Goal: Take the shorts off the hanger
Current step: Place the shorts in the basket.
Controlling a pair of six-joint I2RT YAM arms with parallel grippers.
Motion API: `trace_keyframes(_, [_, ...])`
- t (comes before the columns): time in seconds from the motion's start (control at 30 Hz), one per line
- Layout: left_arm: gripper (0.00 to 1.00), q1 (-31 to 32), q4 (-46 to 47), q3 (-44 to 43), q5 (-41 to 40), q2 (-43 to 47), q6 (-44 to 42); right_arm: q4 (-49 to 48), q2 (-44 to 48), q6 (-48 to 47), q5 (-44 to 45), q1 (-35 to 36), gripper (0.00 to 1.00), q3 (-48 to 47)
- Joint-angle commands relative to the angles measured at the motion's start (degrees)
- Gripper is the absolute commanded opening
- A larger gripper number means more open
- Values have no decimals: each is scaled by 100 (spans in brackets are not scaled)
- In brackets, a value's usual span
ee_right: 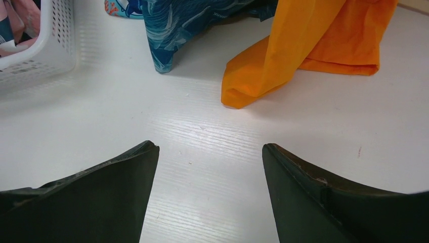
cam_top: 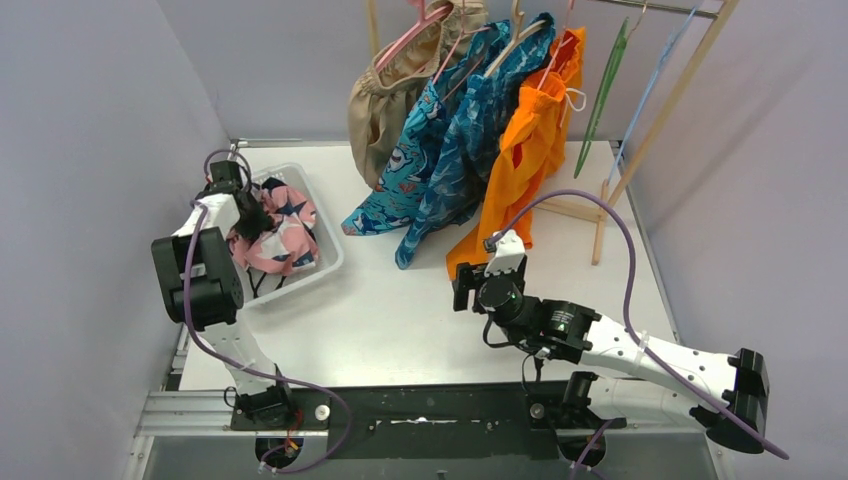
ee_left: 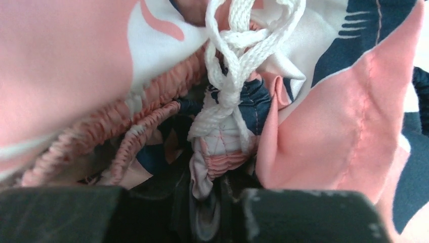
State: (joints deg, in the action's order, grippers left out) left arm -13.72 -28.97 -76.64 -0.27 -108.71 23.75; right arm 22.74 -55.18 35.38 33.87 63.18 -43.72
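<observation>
The pink shark-print shorts [cam_top: 290, 235] lie bunched in the white basket [cam_top: 325, 262] at the left. My left gripper [cam_top: 255, 215] is down in the basket, shut on a fold of them. In the left wrist view, pink fabric [ee_left: 344, 126] and the white drawstring [ee_left: 238, 45] fill the frame, and the waistband is pinched at my gripper [ee_left: 212, 202]. Tan [cam_top: 385, 100], turquoise [cam_top: 410, 160], dark teal [cam_top: 470, 140] and orange shorts [cam_top: 525, 150] hang on the rack. My right gripper [cam_top: 462, 285] is open and empty, well above the table just short of the orange hem [ee_right: 283, 55].
The wooden rack [cam_top: 660, 110] stands at the back right, with a bare green hanger [cam_top: 607, 85] and a bare light-blue hanger [cam_top: 650, 85]. The basket's corner [ee_right: 45, 55] and the dark teal hem [ee_right: 187, 25] show in the right wrist view. Grey walls close in both sides.
</observation>
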Motion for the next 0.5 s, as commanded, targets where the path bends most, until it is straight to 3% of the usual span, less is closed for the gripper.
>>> trace_keyframes(0.0, [20,-38,-44,-86,-177,560,40,-358,80,-187,-76,83,78,-203])
trace_keyframes(0.07, [37,-49,-69,-125,-402,808,42,-438,109,-274,-191,97,79,-213])
trace_keyframes(0.2, [59,-53,-168,-274,-480,1259,54,-514,162,-459,-456,119,80,-246])
trace_keyframes(0.47, [65,-60,-261,-590,-266,1966,138,-756,362,-652,-806,182,80,-272])
